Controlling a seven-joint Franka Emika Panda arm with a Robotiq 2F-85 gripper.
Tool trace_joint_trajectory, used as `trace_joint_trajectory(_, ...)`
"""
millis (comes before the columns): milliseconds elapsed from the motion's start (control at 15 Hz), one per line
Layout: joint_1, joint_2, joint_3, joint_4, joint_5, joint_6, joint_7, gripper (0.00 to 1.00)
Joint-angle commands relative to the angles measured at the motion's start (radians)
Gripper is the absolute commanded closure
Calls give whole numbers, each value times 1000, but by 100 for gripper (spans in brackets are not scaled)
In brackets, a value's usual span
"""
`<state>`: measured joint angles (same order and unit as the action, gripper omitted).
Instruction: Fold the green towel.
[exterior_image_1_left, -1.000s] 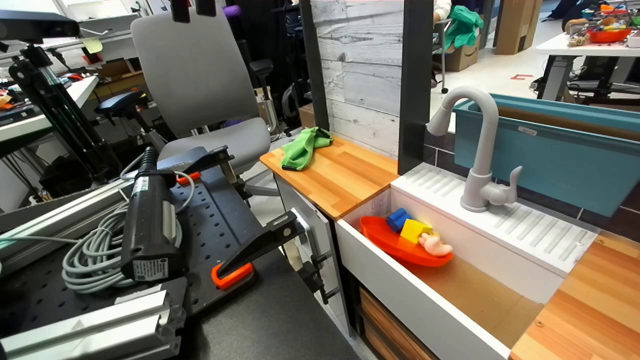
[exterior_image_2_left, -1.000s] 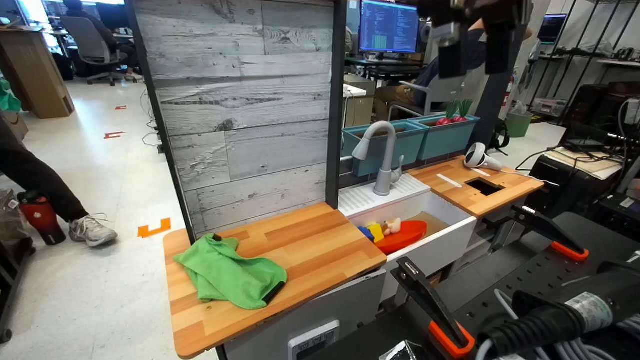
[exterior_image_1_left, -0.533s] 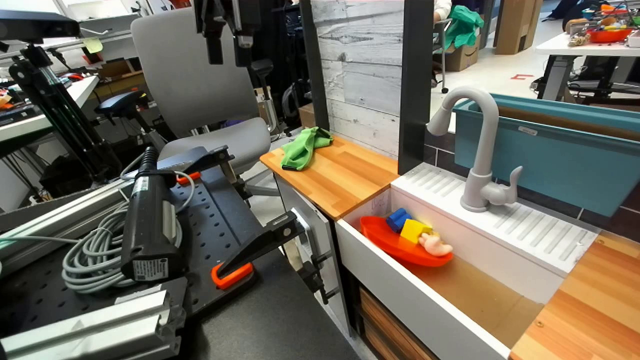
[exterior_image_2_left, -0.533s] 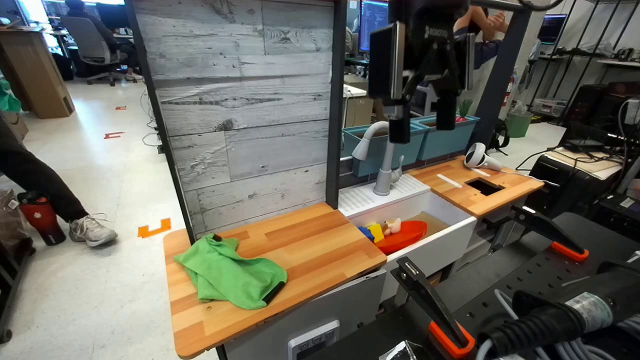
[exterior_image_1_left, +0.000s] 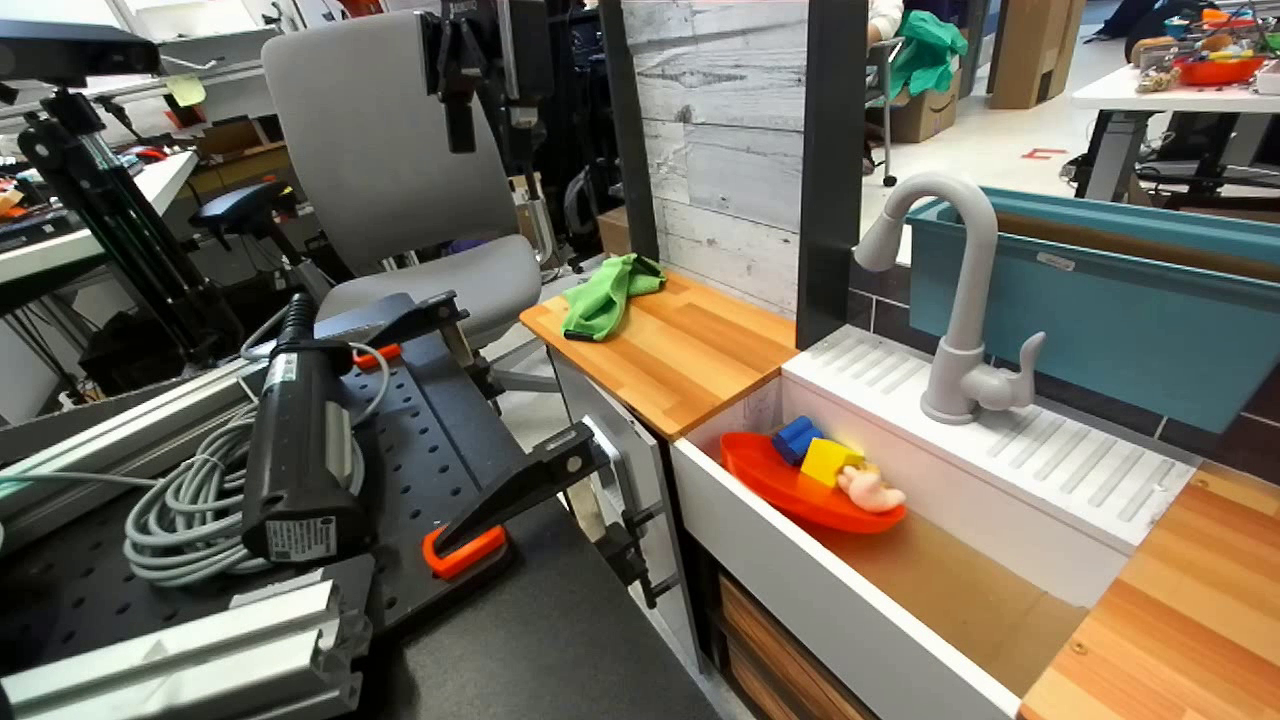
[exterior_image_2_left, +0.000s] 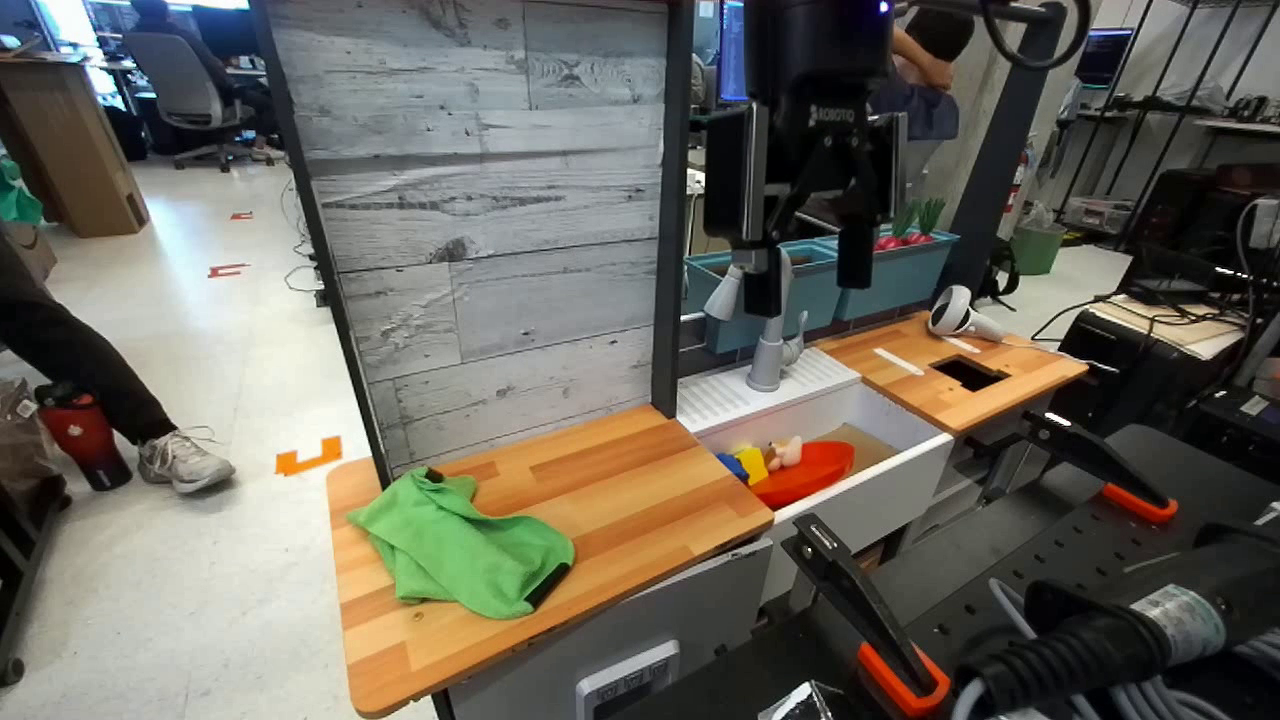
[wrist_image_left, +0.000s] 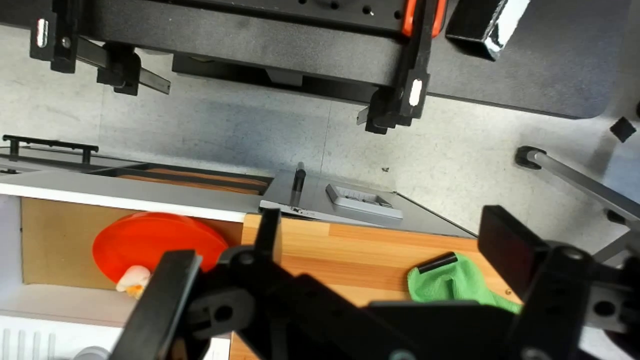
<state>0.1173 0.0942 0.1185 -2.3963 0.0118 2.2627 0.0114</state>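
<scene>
The green towel (exterior_image_2_left: 465, 550) lies crumpled on the wooden countertop (exterior_image_2_left: 610, 480), near its outer end. It has black strips at its edges. It also shows in an exterior view (exterior_image_1_left: 605, 300) and in the wrist view (wrist_image_left: 450, 280), where the gripper's body hides part of it. My gripper (exterior_image_2_left: 810, 285) is open and empty, held well above the counter, with its fingers pointing down. It also shows in an exterior view (exterior_image_1_left: 490, 140). In the wrist view the two fingertips (wrist_image_left: 387, 235) are wide apart, with the towel seen below between them, not touching.
A white sink (exterior_image_1_left: 790, 580) beside the counter holds a red boat-shaped dish (exterior_image_1_left: 800, 490) with toy food. A grey faucet (exterior_image_1_left: 965, 300) rises behind it. A grey wood-pattern panel (exterior_image_2_left: 490, 220) stands along the counter's back. Black clamps (exterior_image_2_left: 860, 600) sit on the dark table in front.
My gripper has come down into view in both exterior views from near the top edge. In the last half second it has dropped slightly and shifted sideways. The towel has not moved.
</scene>
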Motion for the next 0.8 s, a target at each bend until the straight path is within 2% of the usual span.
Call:
trace_joint_trajectory(0, 1, 20, -6, -25, 7, 133, 73, 0)
trace_joint_trajectory(333, -2, 140, 20, -29, 199, 429, 88, 0)
trace_joint_trajectory(600, -5, 274, 51, -8, 259, 566, 88, 0)
trace_joint_trajectory(733, 3, 332, 55, -2, 248, 596, 106, 0)
